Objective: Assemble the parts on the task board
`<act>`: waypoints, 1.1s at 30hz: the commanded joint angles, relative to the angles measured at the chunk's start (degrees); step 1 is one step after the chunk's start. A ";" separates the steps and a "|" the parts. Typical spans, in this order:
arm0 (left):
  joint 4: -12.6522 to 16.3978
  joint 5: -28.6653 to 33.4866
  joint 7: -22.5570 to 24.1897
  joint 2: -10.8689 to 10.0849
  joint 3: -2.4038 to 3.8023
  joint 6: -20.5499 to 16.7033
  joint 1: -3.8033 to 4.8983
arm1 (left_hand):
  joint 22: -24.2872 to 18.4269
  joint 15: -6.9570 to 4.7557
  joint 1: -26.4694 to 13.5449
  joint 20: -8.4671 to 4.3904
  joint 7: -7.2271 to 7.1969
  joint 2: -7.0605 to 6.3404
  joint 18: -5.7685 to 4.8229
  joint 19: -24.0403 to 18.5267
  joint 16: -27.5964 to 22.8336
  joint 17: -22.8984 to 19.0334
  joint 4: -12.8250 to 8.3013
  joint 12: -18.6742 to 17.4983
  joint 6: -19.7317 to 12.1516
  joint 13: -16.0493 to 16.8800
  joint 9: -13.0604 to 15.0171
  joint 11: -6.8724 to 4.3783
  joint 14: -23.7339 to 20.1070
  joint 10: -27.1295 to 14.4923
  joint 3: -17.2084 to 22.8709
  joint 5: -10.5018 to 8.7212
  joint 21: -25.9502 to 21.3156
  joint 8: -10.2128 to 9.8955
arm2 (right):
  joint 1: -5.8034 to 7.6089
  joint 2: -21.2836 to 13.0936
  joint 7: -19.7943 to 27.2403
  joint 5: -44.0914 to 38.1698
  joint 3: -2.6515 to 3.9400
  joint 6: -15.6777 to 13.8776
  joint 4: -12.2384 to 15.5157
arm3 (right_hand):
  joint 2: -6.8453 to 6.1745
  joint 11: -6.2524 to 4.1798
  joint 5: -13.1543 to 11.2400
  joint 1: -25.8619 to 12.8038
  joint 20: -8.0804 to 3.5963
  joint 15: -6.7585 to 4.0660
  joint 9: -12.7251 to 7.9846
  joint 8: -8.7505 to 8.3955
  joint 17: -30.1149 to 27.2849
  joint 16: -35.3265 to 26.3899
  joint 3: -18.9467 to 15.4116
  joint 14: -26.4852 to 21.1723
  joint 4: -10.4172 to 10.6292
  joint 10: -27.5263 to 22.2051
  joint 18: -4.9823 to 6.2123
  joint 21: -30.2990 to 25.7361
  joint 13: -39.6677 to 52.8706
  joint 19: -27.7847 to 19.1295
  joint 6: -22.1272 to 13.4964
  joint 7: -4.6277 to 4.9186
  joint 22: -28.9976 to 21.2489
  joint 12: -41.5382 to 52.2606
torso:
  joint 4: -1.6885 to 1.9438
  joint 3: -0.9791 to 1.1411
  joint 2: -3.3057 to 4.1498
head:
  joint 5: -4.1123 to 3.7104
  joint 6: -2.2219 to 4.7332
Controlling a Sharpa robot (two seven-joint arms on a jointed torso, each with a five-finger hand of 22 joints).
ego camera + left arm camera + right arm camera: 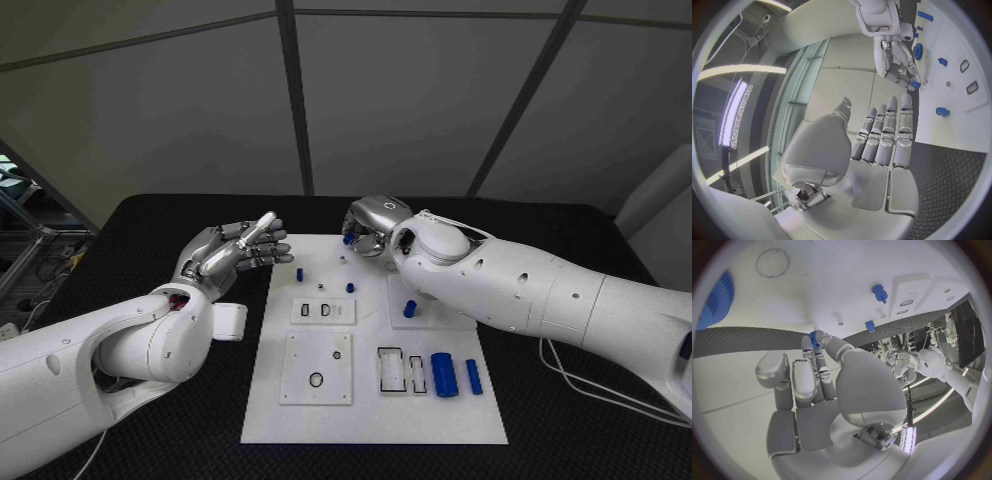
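The right robot hand [372, 222] pinched a small blue peg [812, 336] over the board's [372, 420] far edge, seemingly for insertion; the left robot hand [231, 250] waited alongside, fingers apart.

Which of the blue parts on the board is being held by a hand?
The small blue part at the task board's far edge, pinched in the right hand's fingertips. The other blue parts lie or stand free on the board, untouched.

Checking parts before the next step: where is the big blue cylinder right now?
In the head view the big blue cylinder lies on the task board, toward its near right corner, between a white slotted frame and a slimmer blue pin.
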 commanded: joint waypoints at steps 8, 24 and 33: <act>-0.17 -0.12 0.08 0.07 0.04 0.97 0.10 | -0.14 0.18 0.32 0.09 0.28 0.23 0.52 -0.21 -0.33 0.13 -0.11 -0.40 0.00 -0.07 -0.05 0.07 -0.12 0.20 -0.39 0.06 -0.33 -0.30 | -0.26 -0.64 -1.03 -0.65 -0.21 0.73 1.18 | -0.51 0.04 0.29 -0.02 0.26 0.22 0.11 0.10 0.06 0.33 0.10 1.54 0.36 -0.25 -1.01 0.37 -0.01 0.09 0.44 0.19 0.18 -0.28 | -0.03 0.10 0.05 | 0.08 -0.05; -0.24 -0.12 0.08 0.07 0.03 0.99 0.10 | -0.14 0.18 0.32 0.09 0.28 0.23 0.52 -0.21 -0.33 0.13 -0.11 -0.40 0.00 -0.07 -0.05 0.07 -0.12 0.20 -0.39 0.06 -0.33 -0.30 | -0.26 -0.91 -1.08 -0.67 -0.21 0.53 1.63 | -0.83 0.11 0.42 -0.20 0.31 0.28 0.11 0.02 -0.28 0.18 0.03 1.43 0.52 -0.46 -0.96 0.28 0.03 -0.07 0.37 0.26 -0.05 -0.44 | -0.01 0.01 0.06 | 0.07 -0.05; -0.15 -0.12 0.02 0.01 0.03 0.97 0.10 | -0.15 0.18 0.33 0.10 0.28 0.24 0.53 -0.22 -0.37 0.15 -0.15 -0.44 0.00 -0.07 -0.06 0.08 -0.11 0.20 -0.43 0.06 -0.36 -0.34 | -0.25 -0.43 -0.90 -0.43 -0.21 0.78 0.78 | -4.60 2.16 -0.14 -1.87 1.88 1.99 -1.12 -1.40 -8.78 -5.10 -1.99 -0.78 2.09 -11.84 0.54 -5.22 -1.94 -4.61 -12.63 1.55 -9.05 -2.65 | 0.02 -0.04 0.05 | -0.04 0.08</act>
